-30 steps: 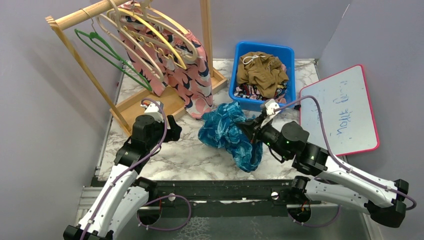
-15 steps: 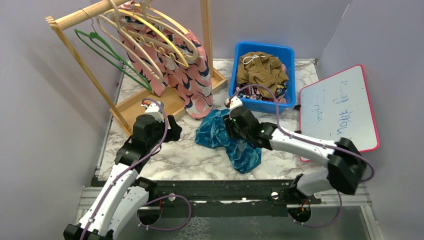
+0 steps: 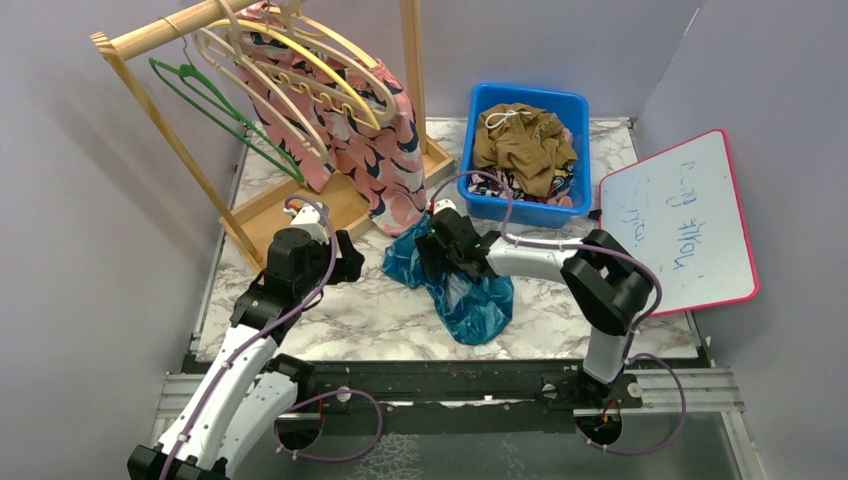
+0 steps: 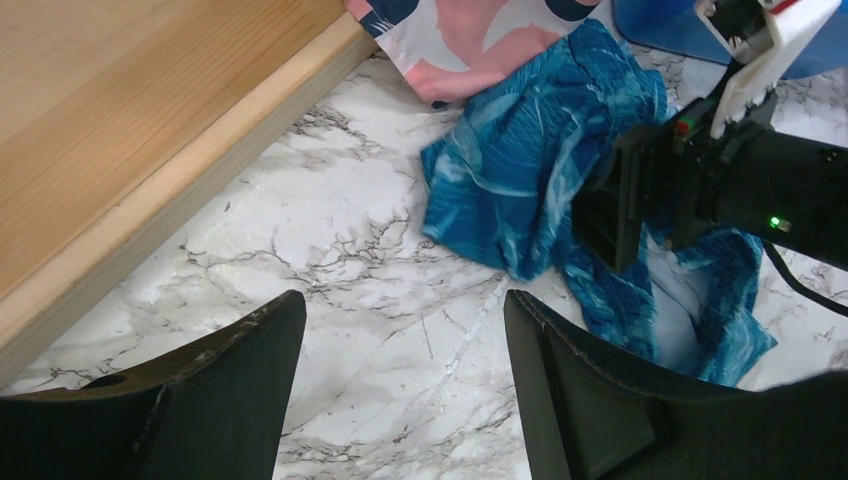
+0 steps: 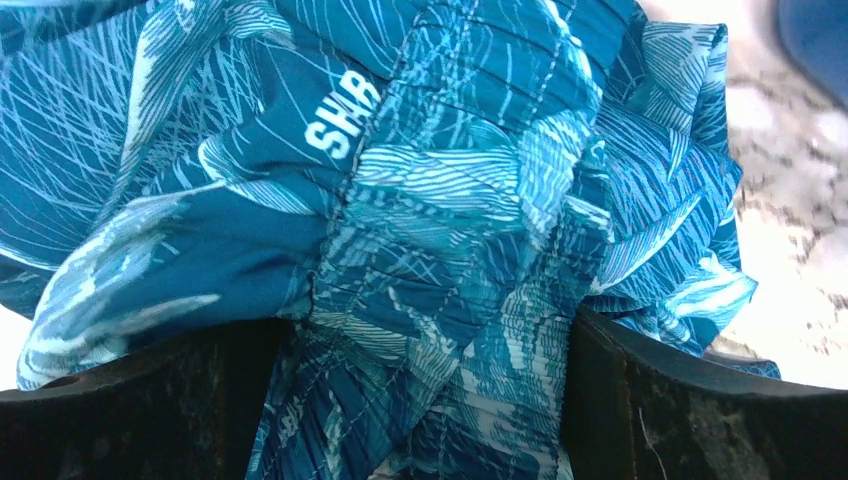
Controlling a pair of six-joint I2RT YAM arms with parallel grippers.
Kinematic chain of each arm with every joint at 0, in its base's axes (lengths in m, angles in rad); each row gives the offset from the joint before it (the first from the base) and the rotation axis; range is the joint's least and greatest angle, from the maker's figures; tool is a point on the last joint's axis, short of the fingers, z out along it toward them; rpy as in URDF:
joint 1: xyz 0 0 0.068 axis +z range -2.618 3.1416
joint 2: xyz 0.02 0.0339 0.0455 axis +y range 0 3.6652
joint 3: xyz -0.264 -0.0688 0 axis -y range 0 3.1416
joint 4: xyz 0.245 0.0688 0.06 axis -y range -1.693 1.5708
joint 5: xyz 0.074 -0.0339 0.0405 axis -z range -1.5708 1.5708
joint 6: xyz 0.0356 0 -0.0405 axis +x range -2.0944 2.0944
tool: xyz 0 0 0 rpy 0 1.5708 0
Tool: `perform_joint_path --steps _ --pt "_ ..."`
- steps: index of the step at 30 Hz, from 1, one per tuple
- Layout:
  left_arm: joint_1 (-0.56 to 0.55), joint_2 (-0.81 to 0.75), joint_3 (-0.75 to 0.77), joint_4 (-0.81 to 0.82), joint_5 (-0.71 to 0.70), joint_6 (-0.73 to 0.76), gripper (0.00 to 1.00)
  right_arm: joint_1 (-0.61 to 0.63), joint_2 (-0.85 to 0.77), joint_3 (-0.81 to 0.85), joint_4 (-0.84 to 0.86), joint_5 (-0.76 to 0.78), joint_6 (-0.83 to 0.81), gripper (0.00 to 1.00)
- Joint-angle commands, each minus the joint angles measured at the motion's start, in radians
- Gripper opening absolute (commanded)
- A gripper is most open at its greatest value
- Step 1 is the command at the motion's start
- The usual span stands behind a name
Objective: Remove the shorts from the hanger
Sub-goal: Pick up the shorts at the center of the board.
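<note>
The crumpled teal patterned fabric shorts (image 3: 455, 285) lie on the marble tabletop (image 3: 350, 310), bunched between the open right claw (image 5: 425, 400) fingers; the left claw (image 4: 400, 370) stands released nearby.

Overhead view faces down; both wrist views, close in, share the teal shorts (image 3: 455, 285).

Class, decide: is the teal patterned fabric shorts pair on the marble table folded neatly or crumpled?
Crumpled: the teal patterned shorts lie bunched in uneven folds, gathered between the right tool's fingers.
</note>
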State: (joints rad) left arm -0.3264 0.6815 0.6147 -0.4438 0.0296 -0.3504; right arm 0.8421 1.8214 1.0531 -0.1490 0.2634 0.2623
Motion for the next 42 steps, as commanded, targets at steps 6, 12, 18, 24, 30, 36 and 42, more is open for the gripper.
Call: perform_joint_path --steps 6,12,18,24,30,36,42 --pt "0.004 -0.006 0.004 0.022 0.011 0.002 0.75 -0.009 0.104 -0.236 0.160 -0.094 0.144 0.43" --pt "0.005 0.009 0.005 0.025 0.021 0.005 0.75 -0.008 -0.112 -0.398 0.201 -0.112 0.158 0.06" --pt "0.005 0.005 0.004 0.025 0.018 0.006 0.75 -0.009 -0.439 -0.468 0.191 -0.073 0.188 0.01" --pt "0.004 0.008 0.003 0.027 0.022 0.007 0.75 -0.009 -0.735 -0.466 0.156 0.051 0.177 0.01" --pt "0.004 0.006 0.003 0.028 0.026 0.007 0.75 -0.009 -0.930 -0.400 0.098 0.203 0.106 0.01" --pt "0.004 0.007 0.003 0.030 0.031 0.007 0.75 -0.009 -0.927 -0.250 0.117 0.400 -0.078 0.01" --pt "0.006 0.005 0.003 0.030 0.034 0.007 0.75 -0.090 -0.740 -0.005 0.152 0.461 -0.295 0.01"
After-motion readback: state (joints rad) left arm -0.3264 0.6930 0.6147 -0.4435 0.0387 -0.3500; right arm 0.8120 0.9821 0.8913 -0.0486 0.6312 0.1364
